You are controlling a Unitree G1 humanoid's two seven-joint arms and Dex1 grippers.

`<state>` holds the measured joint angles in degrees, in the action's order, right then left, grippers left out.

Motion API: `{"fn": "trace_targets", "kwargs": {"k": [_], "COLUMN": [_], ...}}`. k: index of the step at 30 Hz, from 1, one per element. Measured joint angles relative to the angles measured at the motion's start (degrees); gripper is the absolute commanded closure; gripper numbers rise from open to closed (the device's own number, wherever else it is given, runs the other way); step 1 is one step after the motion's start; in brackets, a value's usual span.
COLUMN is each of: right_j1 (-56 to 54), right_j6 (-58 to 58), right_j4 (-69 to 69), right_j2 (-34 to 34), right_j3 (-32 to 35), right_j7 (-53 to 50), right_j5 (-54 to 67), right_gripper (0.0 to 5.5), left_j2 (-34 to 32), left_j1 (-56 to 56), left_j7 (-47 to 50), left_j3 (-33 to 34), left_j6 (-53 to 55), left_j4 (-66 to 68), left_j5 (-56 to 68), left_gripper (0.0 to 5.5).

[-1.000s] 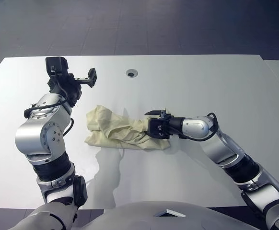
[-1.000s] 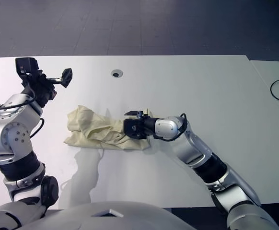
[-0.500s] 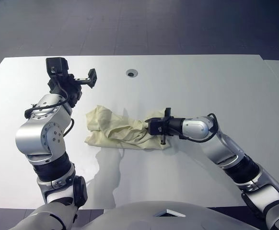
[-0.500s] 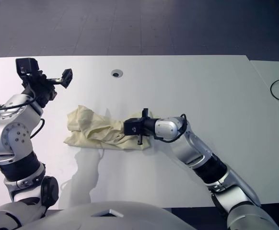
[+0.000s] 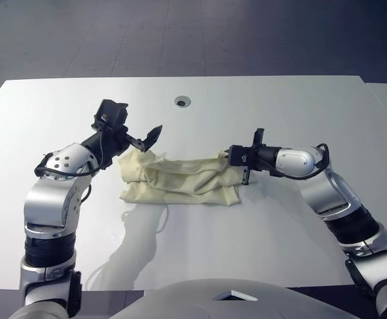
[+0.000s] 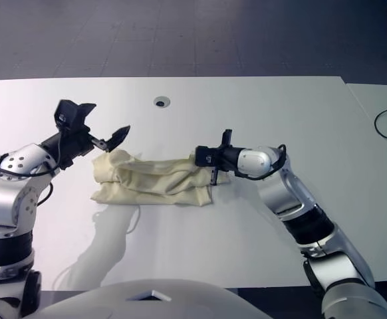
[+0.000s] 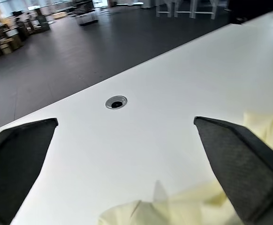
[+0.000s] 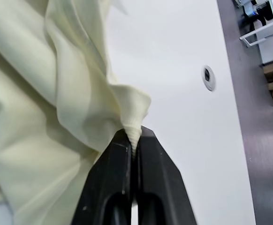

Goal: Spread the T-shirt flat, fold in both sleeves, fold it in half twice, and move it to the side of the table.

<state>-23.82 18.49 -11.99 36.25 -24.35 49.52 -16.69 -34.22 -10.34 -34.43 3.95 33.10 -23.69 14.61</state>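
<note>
Left eye view: we are pinching the crumpled pale-yellow fabric T-shirt (image 5: 180,183) mid-table in our outstretched right gripper (image 5: 235,158); our left gripper (image 5: 132,127) is hovering wide-spread above its other end, the white table (image 5: 293,106) edges well away.

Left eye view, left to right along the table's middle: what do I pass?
Black two-finger left gripper, open → crumpled pale yellow T-shirt → black right gripper, pinching the shirt's edge.
</note>
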Motion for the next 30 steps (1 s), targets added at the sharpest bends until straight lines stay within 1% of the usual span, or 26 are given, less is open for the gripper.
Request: {"fn": "trace_targets", "kwargs": {"k": [2, 7, 11, 14, 16, 20, 30], "right_j1": [-0.10, 0.12, 0.31, 0.39, 0.46, 0.45, 0.45], "right_j6": [-0.49, -0.50, -0.51, -0.49, -0.44, -0.54, -1.04], "right_j4": [0.11, -0.04, -0.35, -0.46, -0.56, -0.32, 0.27], "right_j2": [-0.07, -0.36, -0.57, -0.68, -0.68, -0.95, -1.36], "right_j3": [0.06, 0.05, 0.04, 0.04, 0.05, 0.03, -0.01], "right_j7": [-0.02, -0.05, -0.07, -0.07, -0.09, -0.12, -0.17], "right_j5": [-0.03, -0.10, -0.15, -0.17, -0.18, -0.31, -1.31], "right_gripper": [5.48, 5.48, 5.48, 5.48, 5.50, 5.50, 5.50], "left_j2": [-3.00, -8.26, -11.55, -12.07, -11.96, -11.51, -11.62], "left_j1": [0.59, -0.29, -3.09, -6.04, -7.41, -7.52, -7.16], "left_j7": [-5.75, -17.14, -22.04, -23.58, -23.84, -24.87, -25.19], "left_j3": [-1.50, -4.68, -8.18, -11.11, -13.38, -16.02, -18.98], "left_j6": [-4.82, -11.89, -17.15, -20.08, -21.33, -21.40, -21.21], "left_j4": [1.15, 7.02, 12.90, 17.18, 18.93, 18.61, 18.25], "left_j5": [-0.16, -0.08, -4.04, -7.93, -10.16, -11.13, -14.96], "left_gripper": [0.10, 0.10, 0.10, 0.10, 0.38, 1.16, 2.79]}}
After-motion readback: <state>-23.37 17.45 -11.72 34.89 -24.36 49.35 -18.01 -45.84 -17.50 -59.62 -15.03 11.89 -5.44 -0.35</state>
